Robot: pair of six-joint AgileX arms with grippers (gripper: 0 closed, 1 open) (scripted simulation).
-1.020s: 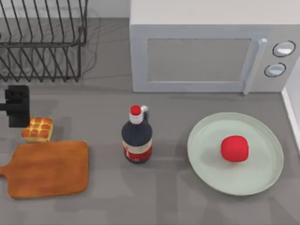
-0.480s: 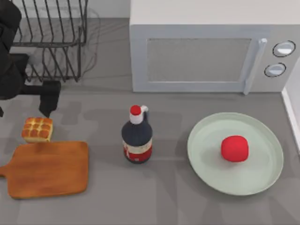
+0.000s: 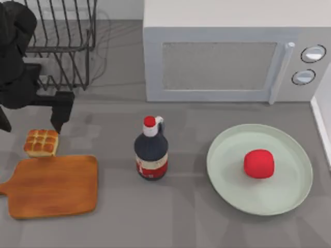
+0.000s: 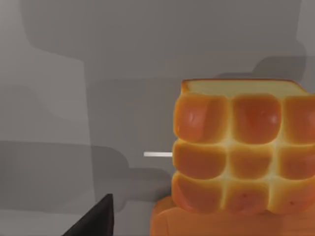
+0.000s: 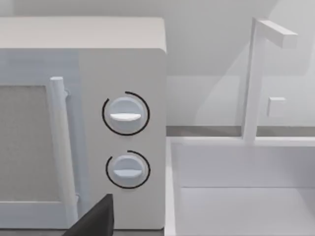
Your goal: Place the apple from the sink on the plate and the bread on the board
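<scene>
Even, soft light throughout — faint blurred shadows fall on the table (image 3: pixel 207 222) — no glare, slightly soft focus.

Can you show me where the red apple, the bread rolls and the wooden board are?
Small bright-red rounded apple (image 3: pixel 259 164), top view, middle of its top.
Square golden-brown block of bread rolls (image 3: pixel 42 142), top view, centre of its gridded top.
Flat orange-brown wooden cutting board (image 3: pixel 54 186), top view, bare middle of its surface.

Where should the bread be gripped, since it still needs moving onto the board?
Grip the bread across its two pale flat sides, coming straight down from above. It is a small square block lying flat beside the board, glossy top up. The left tool is open above it.
</scene>
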